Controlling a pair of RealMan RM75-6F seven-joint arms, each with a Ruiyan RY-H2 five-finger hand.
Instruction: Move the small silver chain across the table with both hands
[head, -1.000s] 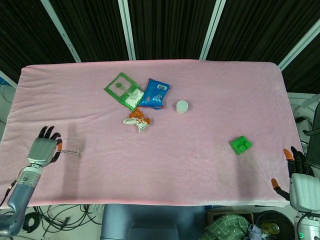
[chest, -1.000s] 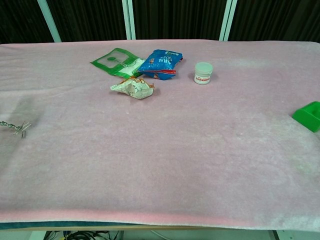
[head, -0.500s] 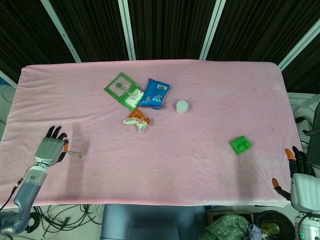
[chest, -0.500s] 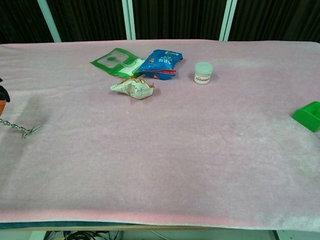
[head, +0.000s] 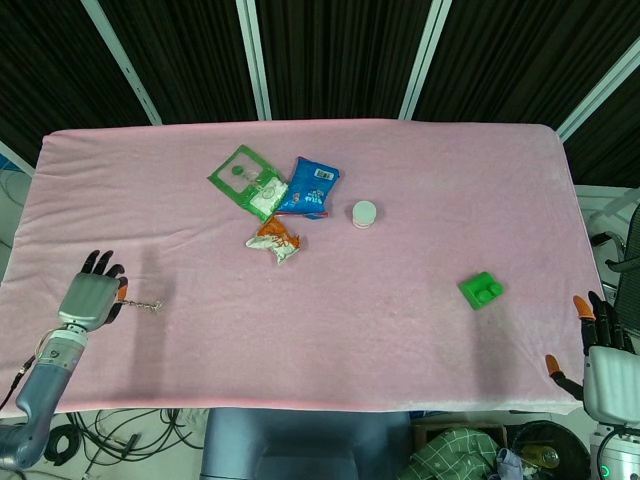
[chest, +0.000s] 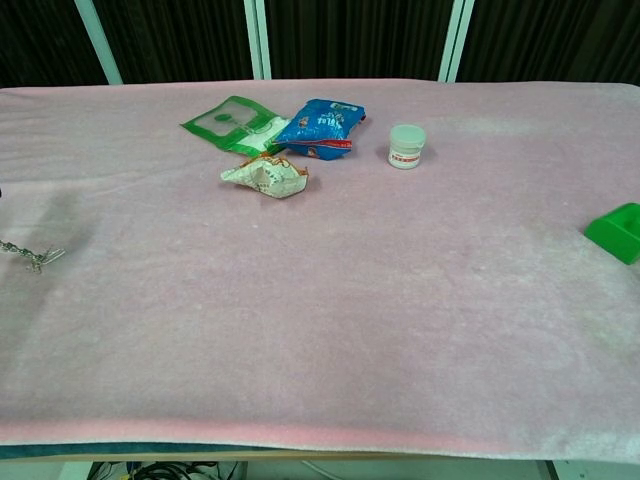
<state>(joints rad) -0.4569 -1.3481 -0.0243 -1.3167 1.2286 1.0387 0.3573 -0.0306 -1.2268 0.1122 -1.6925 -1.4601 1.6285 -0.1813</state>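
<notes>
The chest view's left edge is cutting off the small silver metal chain (chest: 28, 254), showing only its free end and leaving the left hand out altogether. In the head view, the chain's near end (head: 143, 304) is disappearing at the left hand (head: 88, 297), too small to tell whether the fingertips are pinching it. The green plastic block (chest: 617, 231), lying toward the right hand (head: 603, 362), is being cropped by the chest view's right edge. The right hand's lower part is running off the head view's bottom.

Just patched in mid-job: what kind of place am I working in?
Probably a robot test bench: a table under pink cloth, black curtains with white frame bars, loose cables on the floor.
</notes>
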